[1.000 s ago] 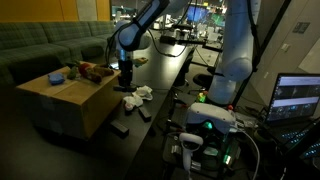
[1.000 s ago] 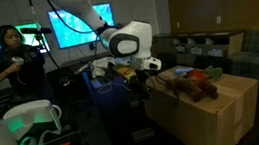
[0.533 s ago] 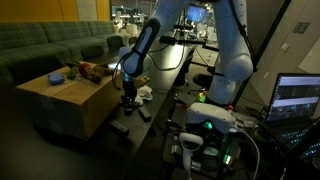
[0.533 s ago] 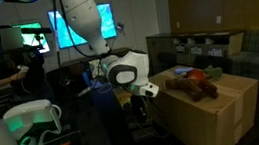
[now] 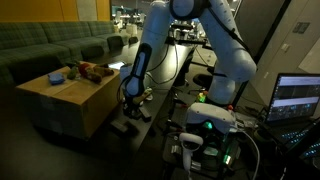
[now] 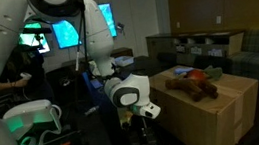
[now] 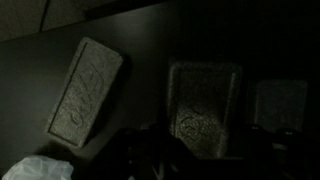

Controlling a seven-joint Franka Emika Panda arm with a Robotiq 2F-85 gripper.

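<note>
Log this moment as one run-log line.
arm: low beside cardboard box | jaws: near middle block, opening unclear | nearby: tilted block, white cloth

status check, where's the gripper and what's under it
gripper low beside cardboard box, jaws unclear. grey block nearest. tilted block, white cloth close by.

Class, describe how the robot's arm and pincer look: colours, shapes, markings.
The arm is thick, rounded white segments with dark joints; a dark round disc marks the last one. The pincer is small and black, its details lost in dim light.
</note>
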